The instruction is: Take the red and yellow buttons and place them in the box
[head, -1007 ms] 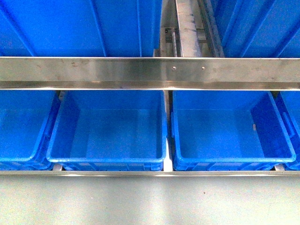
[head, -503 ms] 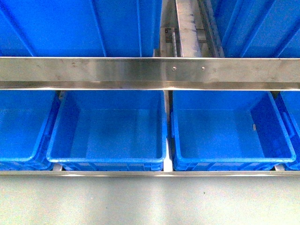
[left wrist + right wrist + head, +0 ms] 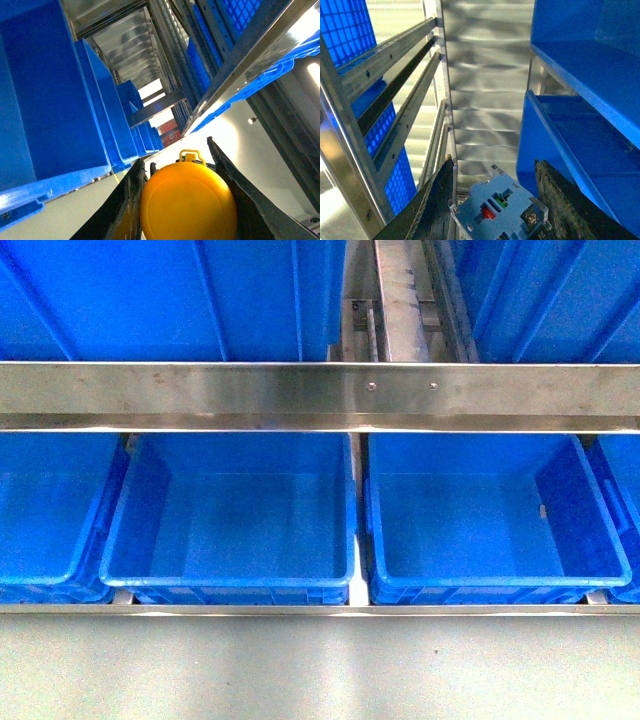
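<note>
My left jaws (image 3: pixel 182 200) are pinching a yellow button (image 3: pixel 187 202) between them; my right jaws (image 3: pixel 495 200) are pinching a pale-blue button block (image 3: pixel 497 207) with a red centre. Only the wrist views are showing these. The front view is showing just blue bins (image 3: pixel 235 510) under a steel rail (image 3: pixel 320 390), neither arm in sight.

A metal rack (image 3: pixel 320 390) with a steel crossbar carries blue bins. On the lower shelf two open bins, one left (image 3: pixel 230 585) and one right (image 3: pixel 495 585), sit side by side, just apart, flanked by partly visible bins. More blue bins (image 3: pixel 170 300) stand on the level above.
</note>
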Robot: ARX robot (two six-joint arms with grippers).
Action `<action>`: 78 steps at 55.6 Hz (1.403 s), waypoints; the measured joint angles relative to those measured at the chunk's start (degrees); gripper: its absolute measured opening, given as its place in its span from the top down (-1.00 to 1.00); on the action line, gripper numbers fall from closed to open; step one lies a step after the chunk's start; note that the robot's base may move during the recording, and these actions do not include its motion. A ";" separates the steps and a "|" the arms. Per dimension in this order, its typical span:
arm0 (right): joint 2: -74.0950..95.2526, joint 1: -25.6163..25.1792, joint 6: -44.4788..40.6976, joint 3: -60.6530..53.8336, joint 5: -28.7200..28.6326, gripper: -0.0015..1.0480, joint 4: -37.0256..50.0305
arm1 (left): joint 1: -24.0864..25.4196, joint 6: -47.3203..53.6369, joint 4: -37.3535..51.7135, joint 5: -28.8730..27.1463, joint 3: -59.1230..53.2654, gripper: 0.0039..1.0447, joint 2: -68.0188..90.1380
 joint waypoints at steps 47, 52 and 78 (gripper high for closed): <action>-4.92 -5.03 -1.29 -1.60 -2.19 0.21 -2.05 | -1.88 5.05 -2.58 -3.48 2.49 -0.85 1.01; -4.74 -5.14 -1.31 -1.62 -2.12 0.21 -1.81 | -1.64 5.33 -2.56 -3.78 2.49 -0.85 -0.11; 1.55 -4.04 -6.75 -1.03 -0.66 0.21 -0.52 | 5.97 24.48 -20.68 -2.93 -4.63 -0.85 -26.32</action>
